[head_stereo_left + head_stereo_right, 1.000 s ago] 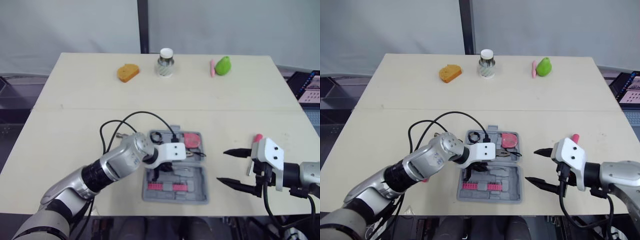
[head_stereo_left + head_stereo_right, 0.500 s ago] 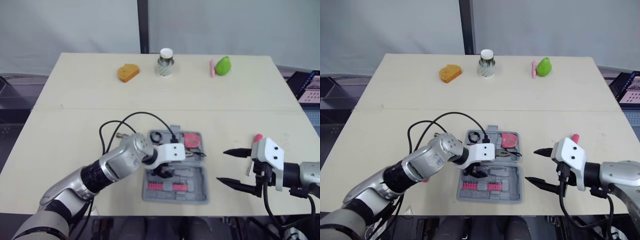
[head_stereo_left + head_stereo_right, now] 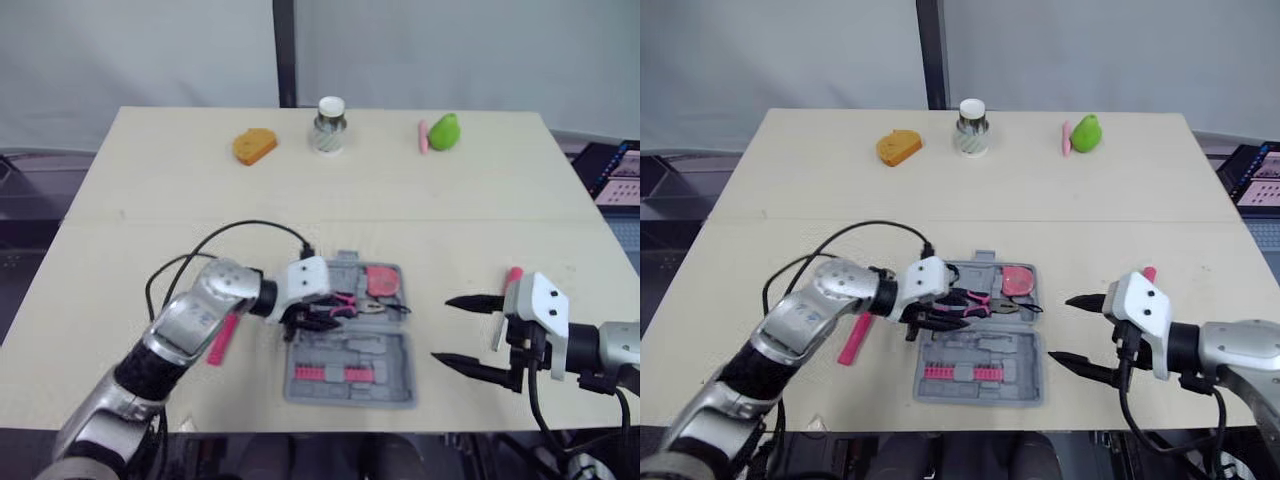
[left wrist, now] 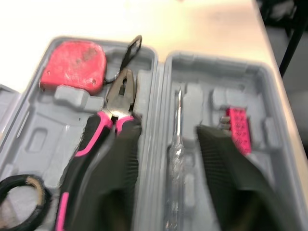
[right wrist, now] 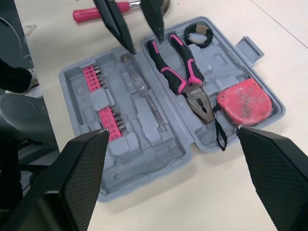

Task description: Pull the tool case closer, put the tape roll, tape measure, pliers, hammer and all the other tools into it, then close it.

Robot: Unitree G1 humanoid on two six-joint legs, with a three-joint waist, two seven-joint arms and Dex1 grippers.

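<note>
— Case of grey moulded plastic (image 3: 392, 385) is lying open near the front edge of the pale table (image 3: 150, 180). Pink-and-black-handled steel pliers (image 5: 192, 94), a red tape measure (image 5: 243, 103) and a black tape roll (image 5: 210, 33) are sitting in its far half.

— What's the left gripper (image 3: 318, 318) doing?

— It's hovering at the case's left end, black fingers spread and gripping nothing. The tips are right by the pliers' handles; I can't tell whether they're touching.

— And the right gripper (image 3: 441, 329)?

— It's hanging just right of the case, fingers wide apart, empty.

— Anything waiting outside?

— A pink-handled hammer (image 3: 220, 340) is lying on the table just left of the case. I'm guessing it's stiff and head-heavy, so gripping close to the head should stop it swinging.

— And closing?

— That case is looking light and slippery on the smooth tabletop. I'd be steadying one half while folding the other over by its rim.
</note>
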